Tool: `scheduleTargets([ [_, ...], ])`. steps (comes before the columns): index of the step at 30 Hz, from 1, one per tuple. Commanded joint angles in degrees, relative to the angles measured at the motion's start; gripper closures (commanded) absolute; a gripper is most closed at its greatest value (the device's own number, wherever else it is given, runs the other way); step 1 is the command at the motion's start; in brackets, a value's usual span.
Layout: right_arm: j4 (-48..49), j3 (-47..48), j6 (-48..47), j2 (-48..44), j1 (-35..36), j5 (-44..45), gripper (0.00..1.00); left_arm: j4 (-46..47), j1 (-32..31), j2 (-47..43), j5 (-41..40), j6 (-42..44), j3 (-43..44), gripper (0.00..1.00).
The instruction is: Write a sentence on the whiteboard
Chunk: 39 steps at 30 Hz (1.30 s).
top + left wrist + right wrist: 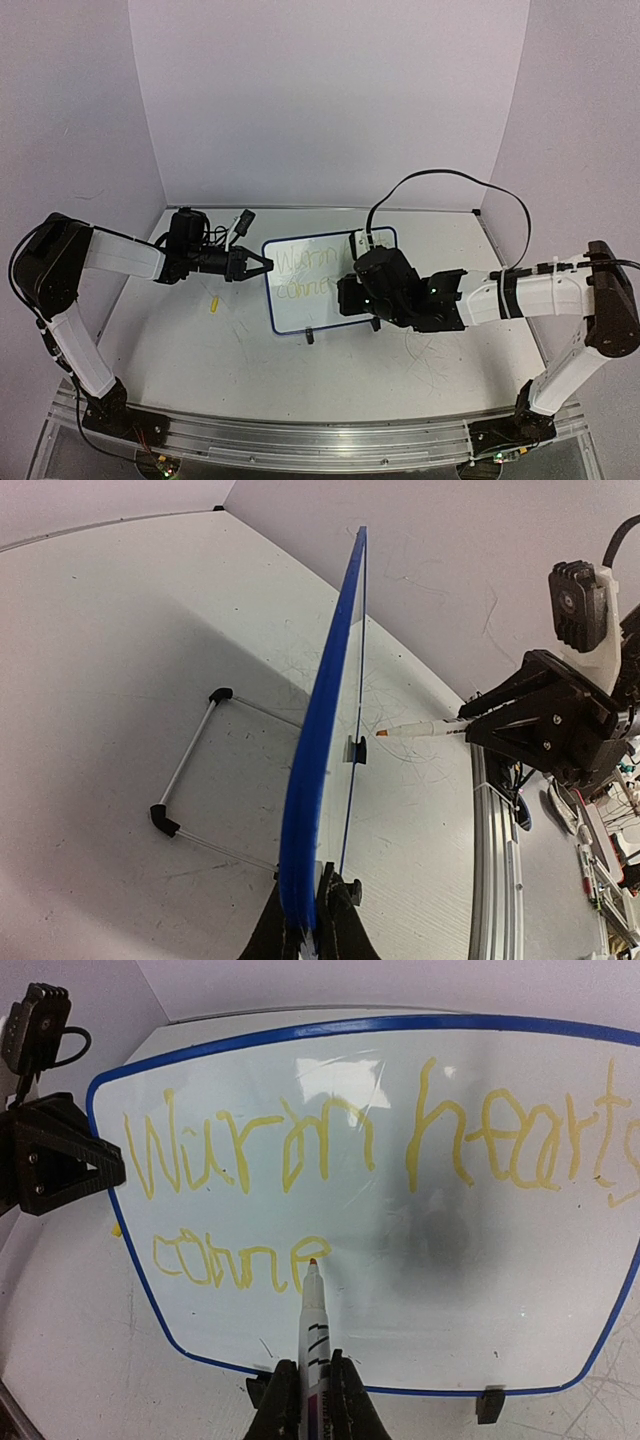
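Observation:
The whiteboard (312,305) stands upright mid-table on small black feet. In the left wrist view it shows edge-on as a blue frame (322,720). My left gripper (256,265) is shut on its left edge, and the fingers (343,925) pinch the frame. The sentence (300,1145) is yellow handwriting in two lines, "Warm hearts" above "come" (235,1258). My right gripper (312,1398) is shut on a white marker (313,1325). The marker's tip (313,1261) is at the last letter of the lower line. The marker (422,727) also shows pointing at the board's face.
A small yellow piece (214,303) lies on the table left of the board. A wire stand with black ends (186,768) rests behind the board. A black cable (450,178) loops above the right arm. A metal rail (300,440) runs along the near edge.

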Motion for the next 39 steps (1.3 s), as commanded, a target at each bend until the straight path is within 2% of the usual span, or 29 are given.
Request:
scheduleTargets([
  [1,1.4,1.2,-0.6,-0.6,-0.1,0.9,1.0,-2.8,-0.3,2.0,-9.0,3.8,1.2,1.0],
  [23,6.5,-3.9,-5.0,-4.4,0.0,-2.5,1.0,-2.9,-0.4,1.9,-9.9,3.8,0.9,1.0],
  [29,6.1,-2.8,-4.6,-2.9,0.0,-2.3,1.0,-3.0,-0.4,1.9,-9.9,3.9,1.0,1.0],
  [33,3.6,1.5,-6.3,0.1,0.8,-3.9,1.0,-3.0,-0.4,2.0,-9.8,3.9,1.1,1.0],
  [39,6.0,-0.7,-4.7,-0.8,0.8,-3.2,1.0,-3.0,-0.4,2.0,-9.7,3.9,1.0,1.0],
])
